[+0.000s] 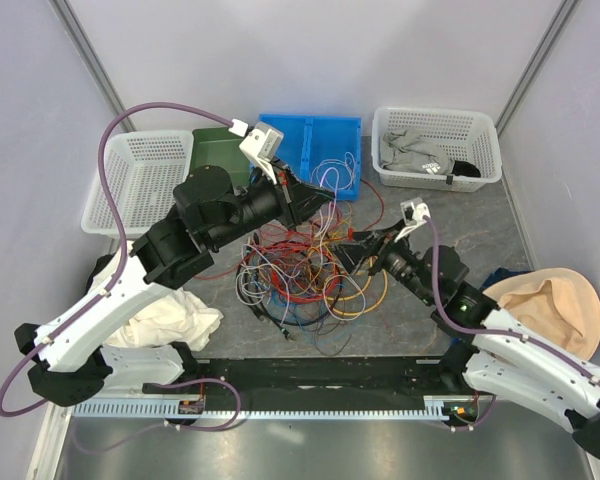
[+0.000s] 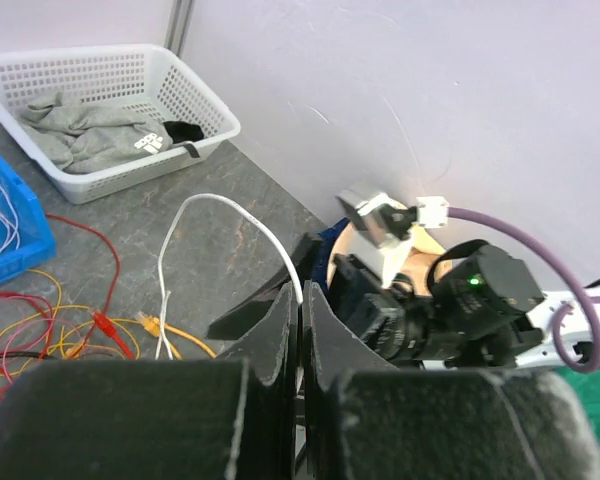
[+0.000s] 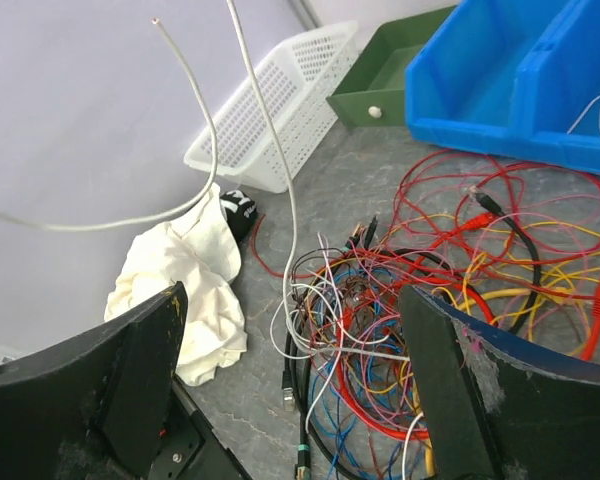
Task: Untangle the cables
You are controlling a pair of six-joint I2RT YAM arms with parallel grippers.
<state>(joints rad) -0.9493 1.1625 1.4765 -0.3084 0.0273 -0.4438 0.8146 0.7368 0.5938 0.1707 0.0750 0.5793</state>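
Note:
The cables [image 1: 300, 272] lie in a tangle of red, orange, yellow, white, blue and black wires mid-table. My left gripper [image 1: 315, 203] is above the tangle's far side. In the left wrist view it [image 2: 302, 300] is shut on a thin white cable [image 2: 220, 205] that arcs up from the table. My right gripper [image 1: 353, 252] is at the tangle's right edge. In the right wrist view it [image 3: 300, 370] is open and empty, high over the tangle [image 3: 410, 320]. A white cable [image 3: 265, 130] rises from the tangle out of the top of that view.
A blue bin [image 1: 315, 140] with a few white wires stands at the back. A green box [image 1: 218, 150] and a white basket [image 1: 140, 180] are to its left. A white basket with grey cloth [image 1: 435, 145] is back right. A white cloth [image 1: 165, 320] lies left, a beige cloth [image 1: 550, 305] right.

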